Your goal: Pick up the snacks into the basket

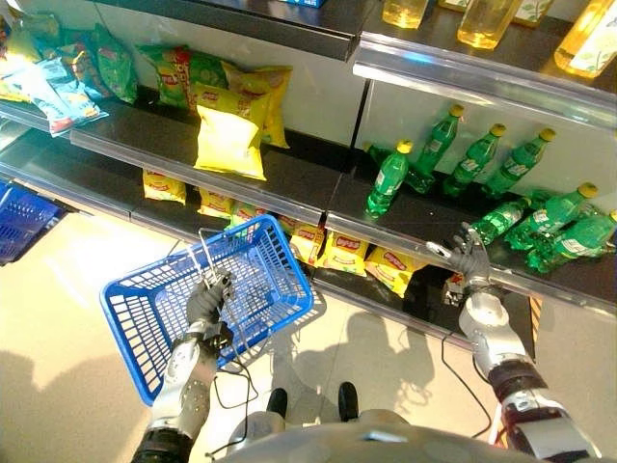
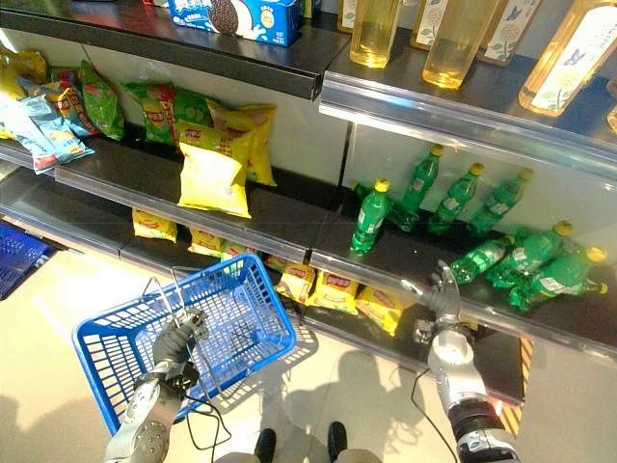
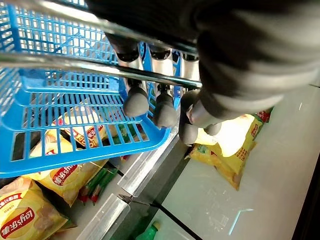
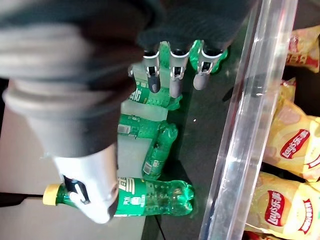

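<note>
- Left hand [image 1: 207, 301] is gripping the basket [image 1: 154, 309] handle, near left.
- Right hand [image 1: 469, 258] is hovering open-fingered by the bottles [image 1: 540, 227], right.
- Chip bags [image 1: 229, 140], far, are probably light and crushable; pinching a top edge seems best.

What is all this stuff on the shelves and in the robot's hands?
Blue basket: one, empty, held by its wire handle above the floor.
Second blue basket: one, at the far left edge.
Yellow chip bags: several, middle shelf, with green bags to their left.
Small yellow snack bags: a row, bottom shelf.
Green bottles: many, yellow caps, some upright, some lying, right shelf.
Oil bottles: several, pale yellow, top shelf.
Cookie box: one, blue, top shelf.
Left hand: fingers curled round the basket handle.
Right hand: open, at the bottle shelf's edge.
</note>
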